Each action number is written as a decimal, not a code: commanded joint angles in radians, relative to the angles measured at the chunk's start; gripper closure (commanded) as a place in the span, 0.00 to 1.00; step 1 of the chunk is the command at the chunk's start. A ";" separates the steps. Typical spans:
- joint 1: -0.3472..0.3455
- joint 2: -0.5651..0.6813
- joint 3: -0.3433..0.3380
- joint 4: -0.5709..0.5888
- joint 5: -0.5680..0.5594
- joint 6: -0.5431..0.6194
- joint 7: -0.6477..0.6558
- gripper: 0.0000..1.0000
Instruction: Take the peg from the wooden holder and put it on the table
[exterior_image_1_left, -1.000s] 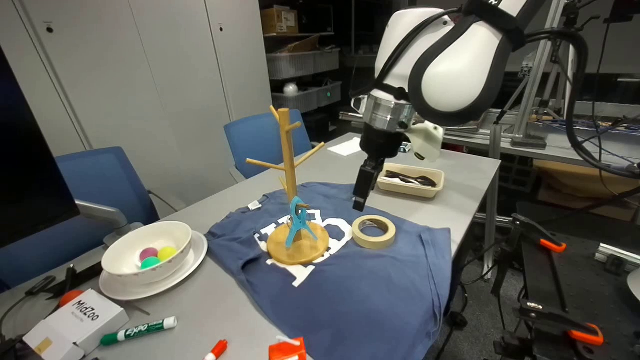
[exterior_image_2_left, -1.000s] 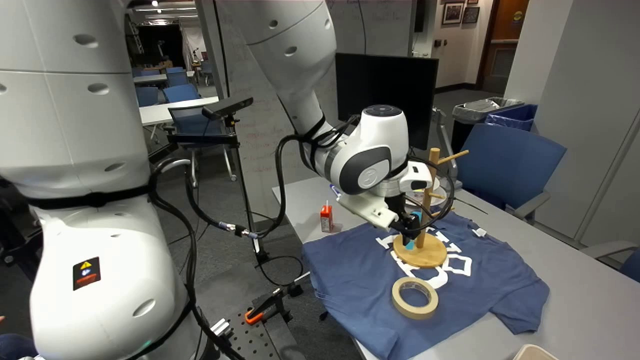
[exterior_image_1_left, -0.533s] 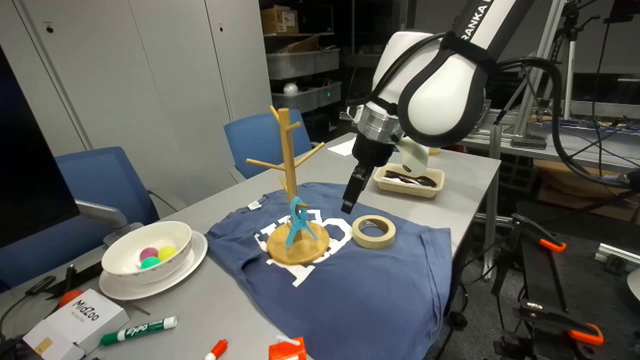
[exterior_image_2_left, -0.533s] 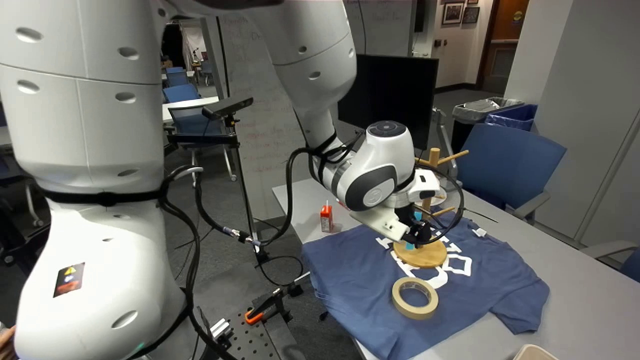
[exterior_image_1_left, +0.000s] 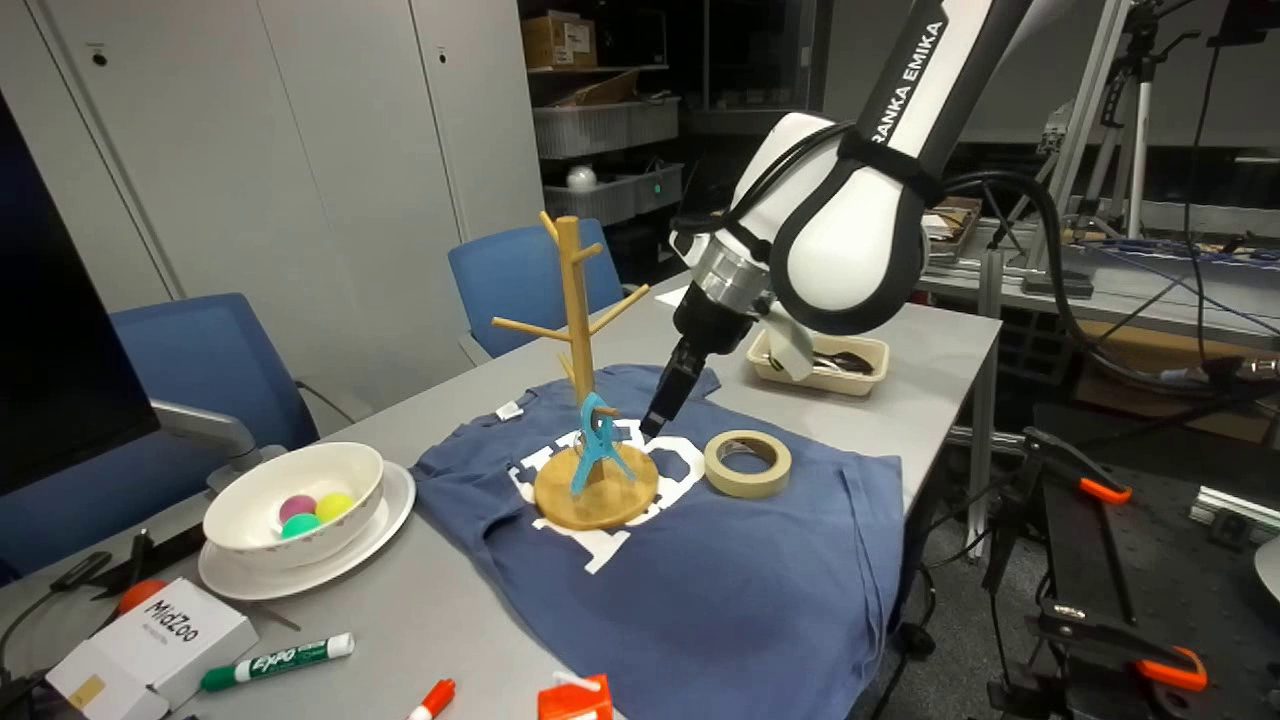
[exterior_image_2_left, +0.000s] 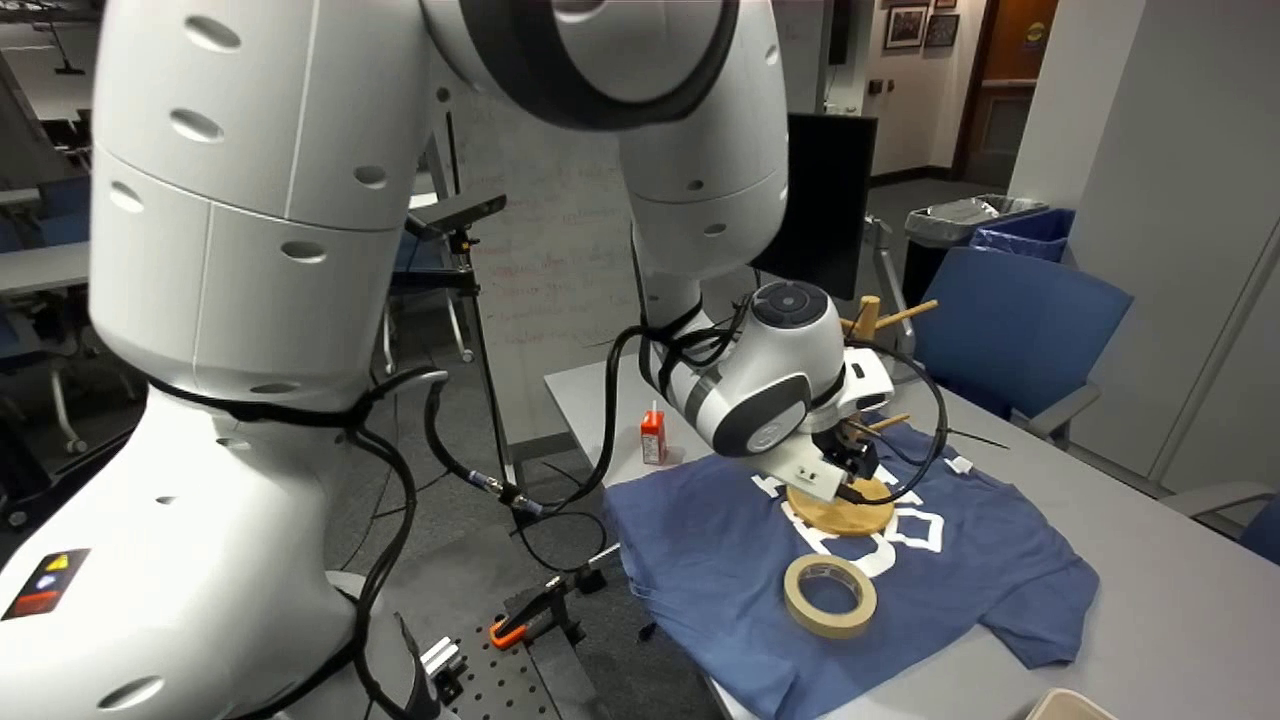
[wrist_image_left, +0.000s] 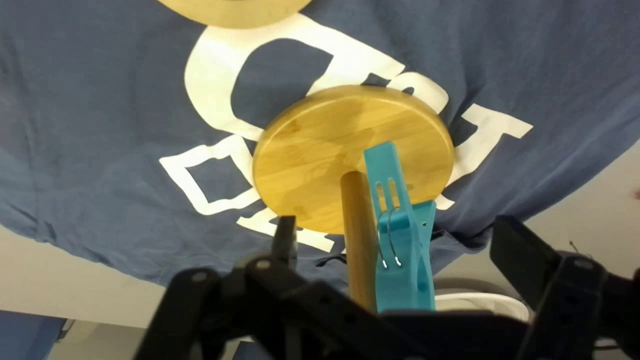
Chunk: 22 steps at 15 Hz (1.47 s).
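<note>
Wrist view: the peg, a teal-blue plastic clip, is on the wooden holder, close along its pole; long axis nearly parallel to the pole, slotted prong aimed down at the disc base. Slots and wire spring readable here; the upper end runs out of sight behind the gripper. Gripper released: fingers wide apart, one either side of peg and pole, space showing at both. In an exterior view, peg near upright, low on the holder, splayed prongs downward, tip of a short cross arm poking past its upper part; whether the prongs touch the disc base, cannot tell. Holder stands on a dark-blue T-shirt with white lettering, spread over the pale grey table; masking tape roll near it. Green Expo marker and part of the cream tray show there. In an exterior view, the arm's wrist end covers the peg; the red carton shows whole.
</note>
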<state>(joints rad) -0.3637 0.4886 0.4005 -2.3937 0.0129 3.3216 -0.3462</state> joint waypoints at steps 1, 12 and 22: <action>-0.076 0.109 0.039 0.077 -0.173 0.030 0.027 0.00; -0.059 0.126 -0.002 0.097 -0.249 0.018 0.078 0.00; -0.073 0.194 0.013 0.163 -0.310 0.042 0.067 0.00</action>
<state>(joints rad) -0.4270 0.6386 0.4079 -2.2753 -0.2501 3.3289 -0.2974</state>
